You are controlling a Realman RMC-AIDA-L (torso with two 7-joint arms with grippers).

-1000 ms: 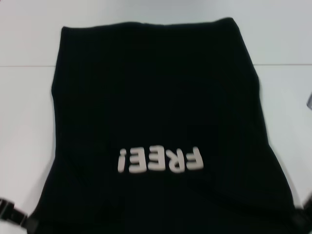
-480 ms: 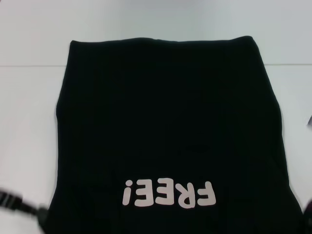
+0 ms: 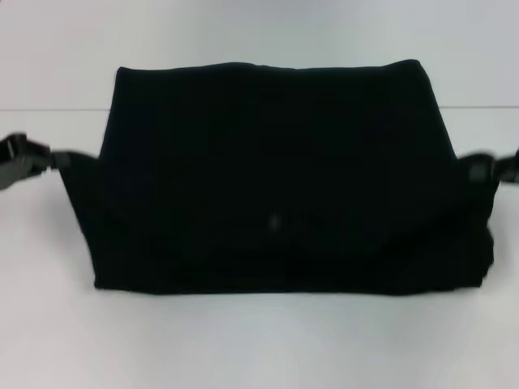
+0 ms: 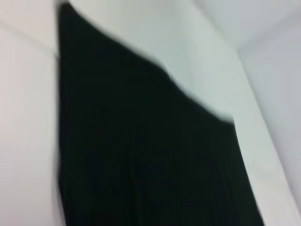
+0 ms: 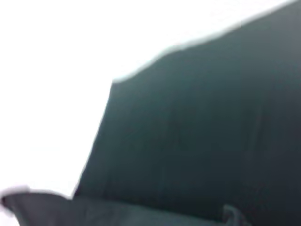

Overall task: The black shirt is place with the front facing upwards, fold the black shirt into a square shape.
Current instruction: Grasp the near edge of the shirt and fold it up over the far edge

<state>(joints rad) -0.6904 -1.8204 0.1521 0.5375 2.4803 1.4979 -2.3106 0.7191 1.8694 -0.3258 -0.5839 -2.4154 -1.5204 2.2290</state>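
Folding the black shirt (image 3: 276,178) lengthwise on the table (image 3: 243,340), left gripper (image 3: 24,158) and right gripper (image 3: 495,168) flank its side edges, both shut on the fabric; next likely releasing, then flattening.

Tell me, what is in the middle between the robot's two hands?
The black shirt fills the whole stretch between the left gripper and the right gripper, still being folded on the white table. The head view shows this.

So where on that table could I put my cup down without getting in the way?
The near strip of table in front of the black shirt is bare, as is the far strip behind it. Both shirt sides are crowded: left gripper and right gripper sit there.
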